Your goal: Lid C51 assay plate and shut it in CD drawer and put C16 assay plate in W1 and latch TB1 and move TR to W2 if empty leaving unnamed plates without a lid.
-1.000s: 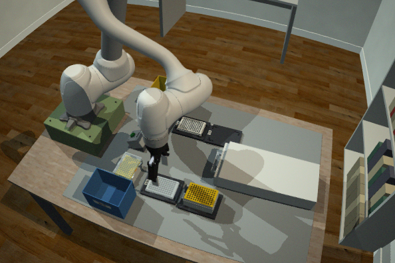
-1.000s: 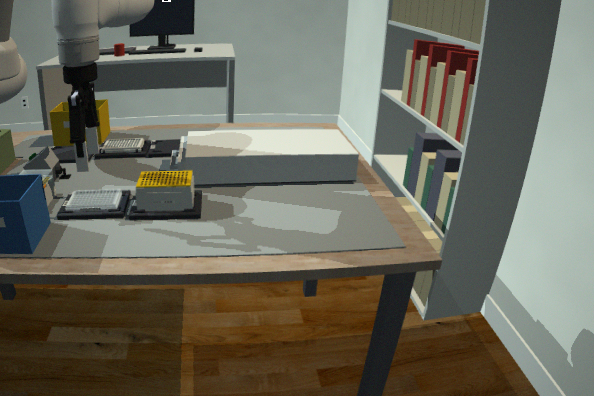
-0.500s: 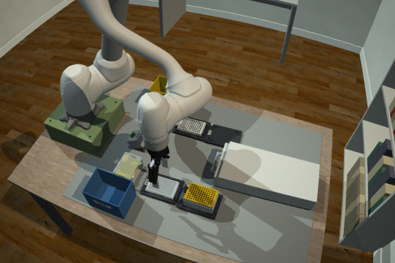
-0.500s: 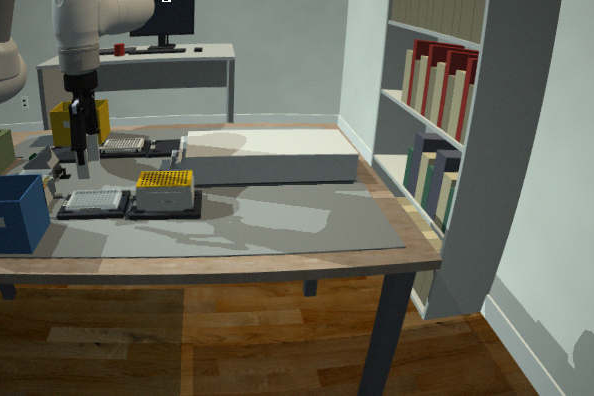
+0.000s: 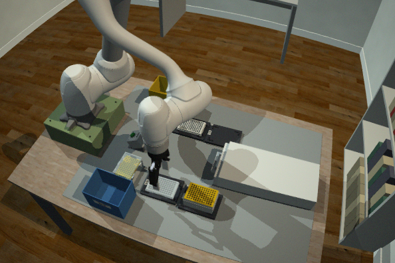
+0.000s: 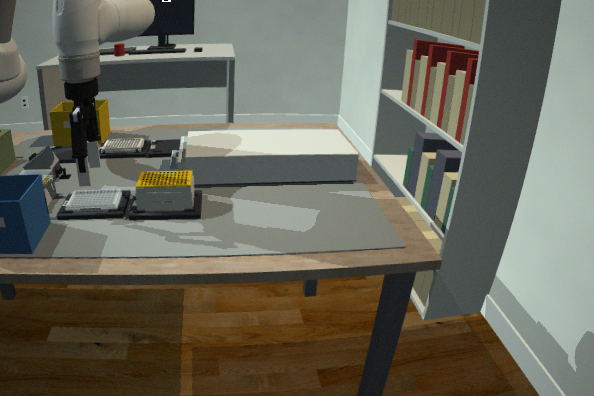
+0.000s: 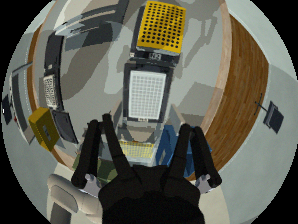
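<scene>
My gripper (image 5: 153, 180) is open and empty. It points straight down a little above the left end of the clear assay plate (image 5: 162, 186), which lies in its dark nest at the front of the mat. In the wrist view the gripper's fingers frame this plate (image 7: 147, 94). The black assay plate (image 5: 191, 126) sits in a nest at the back, beside a dark lid park nest (image 5: 225, 133); I cannot make out a lid there. The yellow-topped tip rack TR (image 5: 201, 196) stands right of the clear plate. Tip box TB1 (image 5: 128, 165) stands left of my gripper.
The blue bin W2 (image 5: 108, 192) stands at the front left, close to TB1. The yellow bin W1 (image 5: 158, 87) is at the back, partly behind my arm. The white cooler CD (image 5: 270, 173) lies to the right with its drawer shut. The green DONE key (image 5: 132, 135) is behind TB1.
</scene>
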Available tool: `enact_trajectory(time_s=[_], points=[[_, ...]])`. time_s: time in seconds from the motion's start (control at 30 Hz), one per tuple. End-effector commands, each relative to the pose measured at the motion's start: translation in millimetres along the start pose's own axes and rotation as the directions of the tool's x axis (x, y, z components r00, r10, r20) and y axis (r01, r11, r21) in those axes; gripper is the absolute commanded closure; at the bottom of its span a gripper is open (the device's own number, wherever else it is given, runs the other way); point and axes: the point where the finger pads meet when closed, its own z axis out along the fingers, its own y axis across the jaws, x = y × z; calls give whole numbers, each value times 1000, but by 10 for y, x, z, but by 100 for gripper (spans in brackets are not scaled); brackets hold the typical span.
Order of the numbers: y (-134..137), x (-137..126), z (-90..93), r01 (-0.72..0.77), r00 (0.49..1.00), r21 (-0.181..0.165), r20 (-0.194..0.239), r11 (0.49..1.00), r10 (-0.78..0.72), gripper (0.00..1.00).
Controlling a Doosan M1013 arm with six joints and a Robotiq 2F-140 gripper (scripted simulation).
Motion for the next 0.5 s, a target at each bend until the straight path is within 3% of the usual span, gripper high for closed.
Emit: enact_trajectory(time_s=[0.0, 0.47], points=[[0, 1, 39, 0, 1000, 0, 0, 1000, 0, 34], [0, 1, 199, 0, 1000, 0, 0, 1000, 0, 34]])
